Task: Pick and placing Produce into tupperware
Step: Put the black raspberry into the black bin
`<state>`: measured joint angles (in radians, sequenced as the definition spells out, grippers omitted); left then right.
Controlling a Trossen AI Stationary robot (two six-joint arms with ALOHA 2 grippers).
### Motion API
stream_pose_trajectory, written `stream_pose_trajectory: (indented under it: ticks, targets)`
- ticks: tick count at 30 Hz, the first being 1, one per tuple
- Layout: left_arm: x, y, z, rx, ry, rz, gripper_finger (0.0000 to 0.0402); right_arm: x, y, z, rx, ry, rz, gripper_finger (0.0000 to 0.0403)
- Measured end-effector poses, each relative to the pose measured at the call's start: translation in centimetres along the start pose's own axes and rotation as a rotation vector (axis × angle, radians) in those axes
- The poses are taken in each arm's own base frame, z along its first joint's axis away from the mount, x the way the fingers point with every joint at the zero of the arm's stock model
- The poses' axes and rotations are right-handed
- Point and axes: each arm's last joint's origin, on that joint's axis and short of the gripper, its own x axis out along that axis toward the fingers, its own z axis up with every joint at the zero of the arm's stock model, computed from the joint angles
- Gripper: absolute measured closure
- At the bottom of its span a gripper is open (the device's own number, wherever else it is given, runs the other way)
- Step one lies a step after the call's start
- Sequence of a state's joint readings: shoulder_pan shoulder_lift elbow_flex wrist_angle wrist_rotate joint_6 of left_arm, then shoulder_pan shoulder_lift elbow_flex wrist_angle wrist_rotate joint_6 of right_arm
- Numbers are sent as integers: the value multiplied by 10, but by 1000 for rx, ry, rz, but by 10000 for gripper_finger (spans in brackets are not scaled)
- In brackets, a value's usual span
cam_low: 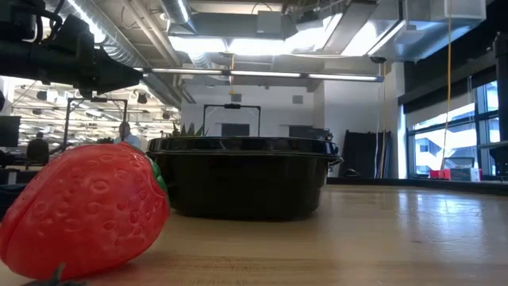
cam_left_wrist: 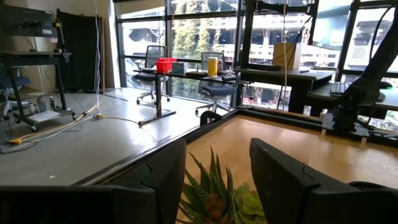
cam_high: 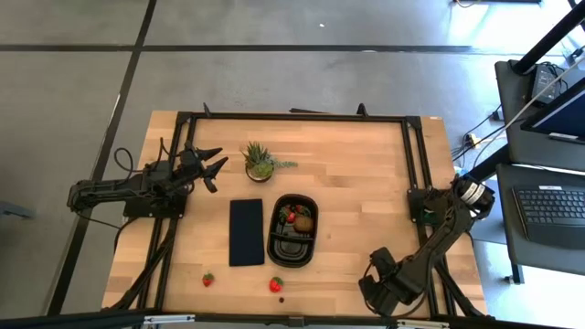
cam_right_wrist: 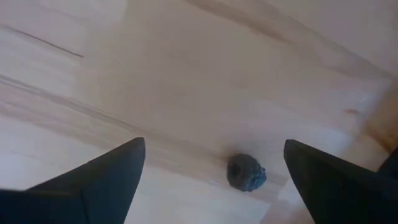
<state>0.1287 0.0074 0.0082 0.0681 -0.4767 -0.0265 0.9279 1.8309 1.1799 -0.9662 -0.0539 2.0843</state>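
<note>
The black tupperware (cam_high: 292, 249) sits mid-table and holds strawberries (cam_high: 291, 216) and a brown kiwi (cam_high: 303, 222). Two more strawberries lie near the table's near edge (cam_high: 208, 279) (cam_high: 275, 284); one of them fills the low view (cam_low: 87, 210), in front of the tupperware (cam_low: 246, 179). A tiny dark berry (cam_high: 281, 299) lies by the near edge. My right gripper (cam_high: 373, 274) is low at the near right, open. In the right wrist view its fingers (cam_right_wrist: 214, 142) stand on either side of a dark berry (cam_right_wrist: 246, 172) lying on the wood, without touching it. My left gripper (cam_high: 218, 169) waits open, left of the plant.
A spiky green potted plant (cam_high: 260, 163) stands at the far middle, just ahead of my left gripper (cam_left_wrist: 217, 146) in the left wrist view (cam_left_wrist: 217, 199). A flat dark panel (cam_high: 246, 231) lies left of the tupperware. Bare wood lies between the tupperware and my right arm.
</note>
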Motion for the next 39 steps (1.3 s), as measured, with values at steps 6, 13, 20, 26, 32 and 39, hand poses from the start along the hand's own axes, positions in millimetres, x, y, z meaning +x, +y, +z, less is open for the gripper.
stream_pose_trajectory:
  ticks: [6,13,20,26,32,39]
  targets:
    - [0,0,0,0,0,0,230,9,-4,0,-6,0,-2,20]
    - [0,0,0,0,0,0,230,10,-3,-7,-26,24,39,20]
    - [0,0,0,-1,0,0,230,14,-7,-14,-18,73,-9,20]
    - [0,0,0,-1,0,0,230,15,-7,-14,-20,73,-14,20]
    - [0,0,0,-13,0,0,230,25,-3,-16,-18,72,-23,20]
    - [0,0,0,-24,0,0,230,28,-1,-17,-16,71,-26,26]
